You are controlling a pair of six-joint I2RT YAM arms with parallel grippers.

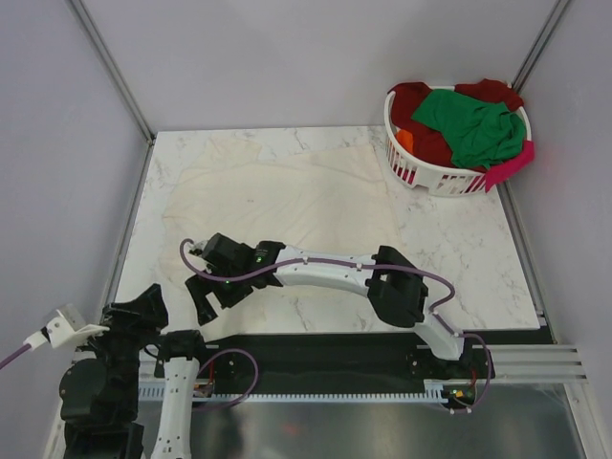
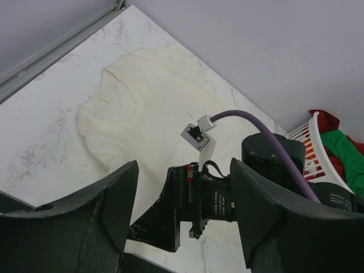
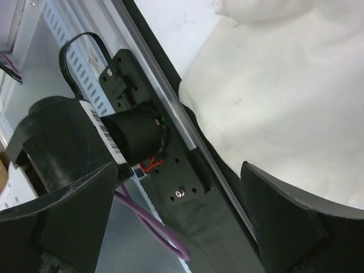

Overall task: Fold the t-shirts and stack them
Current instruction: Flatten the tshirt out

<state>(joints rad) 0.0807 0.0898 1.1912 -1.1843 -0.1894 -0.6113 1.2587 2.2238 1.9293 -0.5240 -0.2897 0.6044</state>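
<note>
the cream t-shirt [image 1: 287,196] lies flat mid-counter, its pale outline faint against the marble and partly hidden under the right gripper [image 3: 179,187], whose jaws gape empty like the left gripper's [image 2: 185,199] by the near-left corner.

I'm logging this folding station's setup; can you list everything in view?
table: one, white marble.
laundry basket: one, white slatted, table's far right corner.
cream t-shirt: one, off-white, spread flat across the table.
green t-shirt: one, green, atop the heap in the basket.
dark red t-shirt: at least one, dark red, beneath the green.
orange t-shirt: one, orange, sliver at the basket's left side.
pink t-shirt: one, pink, hanging over the basket's near rim.
right fingers: two, black, open, above the cream shirt's near edge.
left fingers: two, black, open, near left corner.
</note>
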